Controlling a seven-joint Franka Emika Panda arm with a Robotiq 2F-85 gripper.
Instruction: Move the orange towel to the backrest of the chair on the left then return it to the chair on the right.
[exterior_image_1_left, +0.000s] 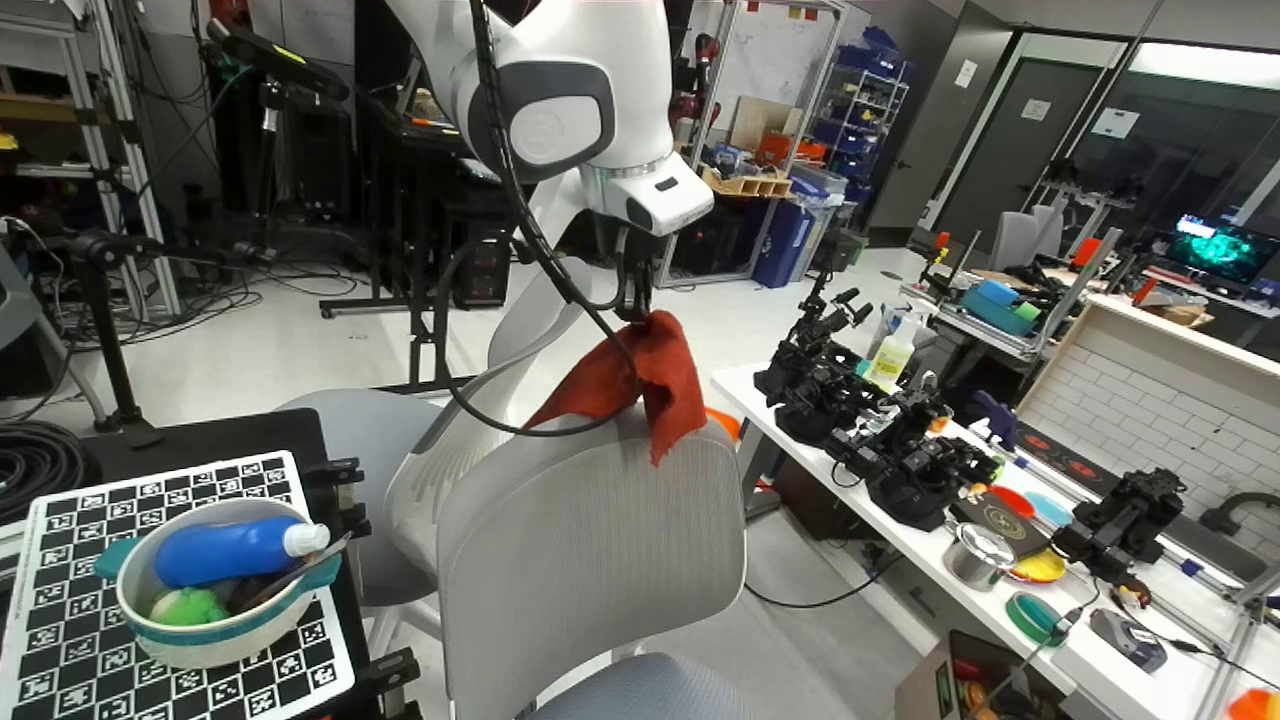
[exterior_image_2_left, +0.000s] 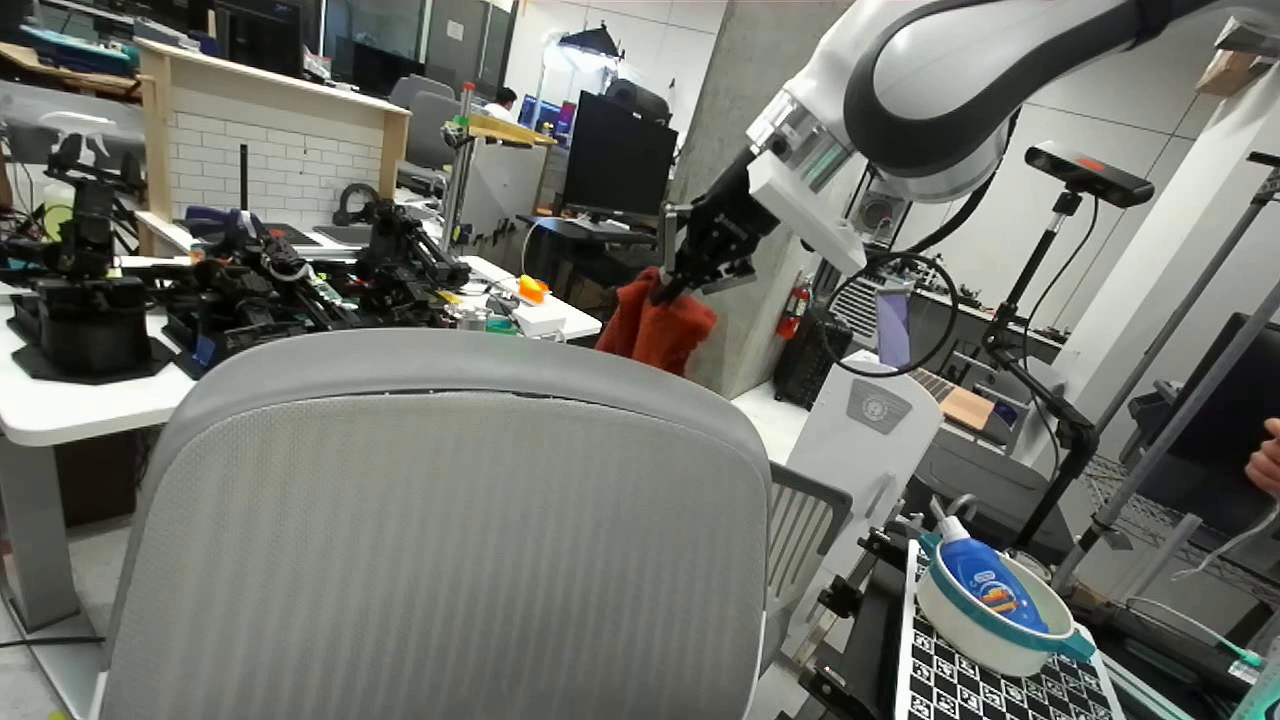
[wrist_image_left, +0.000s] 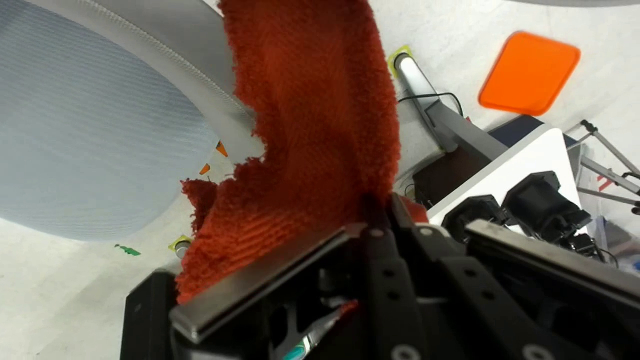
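The orange towel hangs from my gripper above the top edge of the near grey chair's backrest. One flap overlaps the backrest's face in that exterior view; whether it touches is unclear. In an exterior view, the towel shows beyond the close chair backrest, pinched at my gripper's tips. In the wrist view, the towel spreads away from my nearly closed fingers, which are shut on its edge. A second grey chair stands beside the near one, its backrest partly hidden.
A white table with black robot arms stands beside the chairs. A black stand holds a checkered board and a pot with a blue bottle. A black cable loop hangs from the arm.
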